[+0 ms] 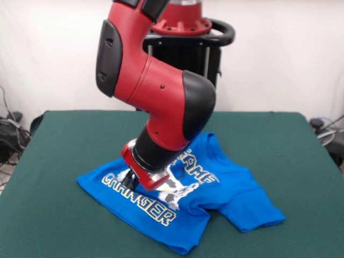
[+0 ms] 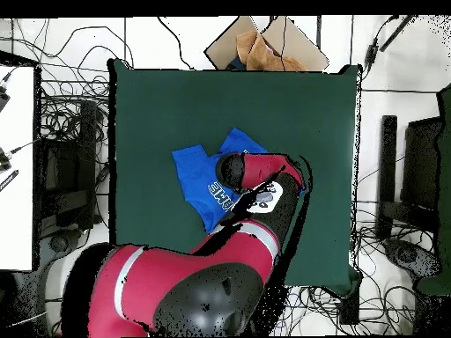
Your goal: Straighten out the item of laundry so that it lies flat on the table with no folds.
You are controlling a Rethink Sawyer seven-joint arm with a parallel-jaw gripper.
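The bright blue T-shirt lies crumpled on the green table, front of centre, with folds at its hem and sleeves. Its white "GAME CHANGER" print faces up and is skewed. My gripper is down on the shirt's left part, at the lettering, touching or pressing the cloth. The red arm hides the middle of the shirt. In the overhead view the shirt shows left of the arm, on the table, and the arm covers the gripper and the rest of the shirt.
The robot's pedestal stands at the table's far side. In the overhead view a cardboard box lies beyond the table's top edge, and cables and equipment lie on the floor on both sides.
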